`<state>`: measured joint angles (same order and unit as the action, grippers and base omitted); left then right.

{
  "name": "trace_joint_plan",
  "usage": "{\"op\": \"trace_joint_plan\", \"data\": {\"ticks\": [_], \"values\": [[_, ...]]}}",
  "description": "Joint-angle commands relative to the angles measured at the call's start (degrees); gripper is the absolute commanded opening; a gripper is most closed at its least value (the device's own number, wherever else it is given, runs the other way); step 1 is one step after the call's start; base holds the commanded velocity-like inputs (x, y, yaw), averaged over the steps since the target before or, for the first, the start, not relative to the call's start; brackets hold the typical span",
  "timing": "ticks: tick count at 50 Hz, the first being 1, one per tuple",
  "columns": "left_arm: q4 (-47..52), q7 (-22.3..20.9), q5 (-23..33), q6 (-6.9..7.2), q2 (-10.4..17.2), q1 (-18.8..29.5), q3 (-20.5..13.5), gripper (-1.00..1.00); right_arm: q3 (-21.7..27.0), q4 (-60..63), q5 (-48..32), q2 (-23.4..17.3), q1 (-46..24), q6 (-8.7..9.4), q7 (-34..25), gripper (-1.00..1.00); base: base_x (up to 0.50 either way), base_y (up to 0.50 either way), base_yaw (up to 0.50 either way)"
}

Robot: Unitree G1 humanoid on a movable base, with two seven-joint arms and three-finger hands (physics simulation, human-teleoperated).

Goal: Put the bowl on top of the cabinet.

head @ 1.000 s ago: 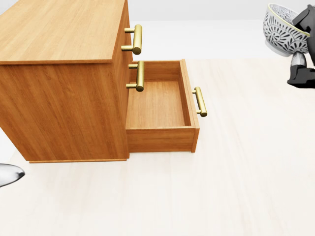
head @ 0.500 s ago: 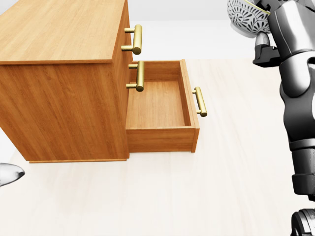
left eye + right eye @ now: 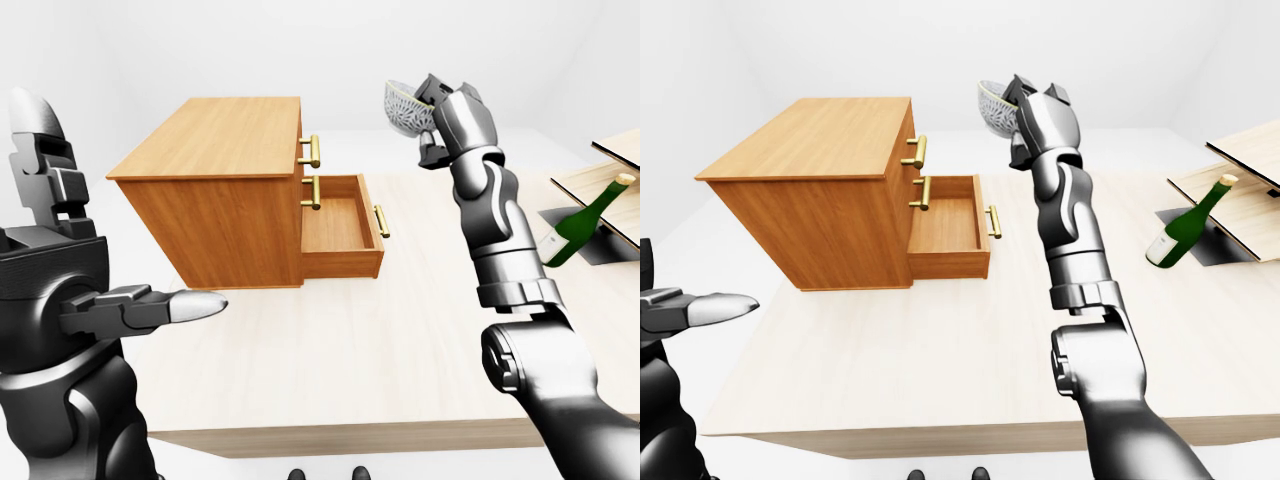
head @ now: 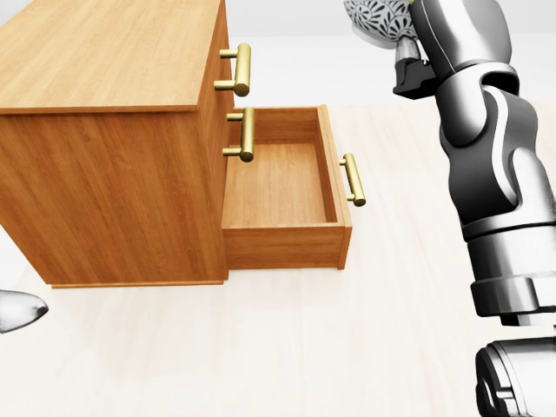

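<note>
1. The bowl (image 3: 403, 106), white with a dark pattern, is gripped at its rim by the right robot hand (image 3: 445, 100), whose fingers are clenched around it.
2. The bowl is held tilted in the air, up and to the right of the cabinet (image 3: 215, 195) in the left-eye view. It is above the line of the cabinet's top and well apart from it.
3. The wooden cabinet is stood on the pale surface (image 3: 400, 330), its flat top turned up to the cameras.
4. A low drawer (image 3: 340, 228) is pulled out from the cabinet's right-hand face, with a brass handle (image 3: 380, 220) on its outer panel.
5. Two more brass handles are seen on that cabinet face, above the drawer.
6. The left robot hand (image 3: 150, 308) is held below and to the left of the cabinet in the left-eye view. Its fingers are stretched out and released, with nothing gripped.
7. A green bottle (image 3: 582, 224) is seen leaning, far to the right of the cabinet.
</note>
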<state>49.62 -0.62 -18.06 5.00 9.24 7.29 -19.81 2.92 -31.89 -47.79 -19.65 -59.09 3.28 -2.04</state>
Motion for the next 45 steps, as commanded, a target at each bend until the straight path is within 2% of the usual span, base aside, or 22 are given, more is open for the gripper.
{"op": "trace_joint_plan", "data": {"ticks": [1,22,26,38,45], "values": [[0.3,0.0,0.0,0.0,-0.1,0.0,0.1,1.0,-0.9,-1.2,-4.1,2.5,-2.7,-0.25,0.6,-1.0,0.0,0.0,0.0],[0.7,0.2,-0.6,0.0,0.1,0.2,-0.3,1.0,-2.5,-4.5,-5.3,6.2,-7.7,-0.01,0.6,-1.0,0.0,0.0,0.0],[0.1,0.0,-0.4,0.0,0.0,0.0,-0.1,1.0,-2.8,-6.3,-5.4,6.8,-8.8,-0.46,1.2,-1.0,0.0,0.0,0.0],[0.4,0.2,-0.8,0.0,0.1,0.2,-0.4,1.0,-3.8,-7.4,-5.6,9.4,-12.0,0.5,0.6,-1.0,0.0,0.0,0.0],[0.4,0.3,-0.9,0.0,0.2,0.1,-0.2,1.0,-4.2,-7.6,-6.1,10.5,-12.1,0.4,0.7,-1.0,0.0,0.0,0.0]]}}
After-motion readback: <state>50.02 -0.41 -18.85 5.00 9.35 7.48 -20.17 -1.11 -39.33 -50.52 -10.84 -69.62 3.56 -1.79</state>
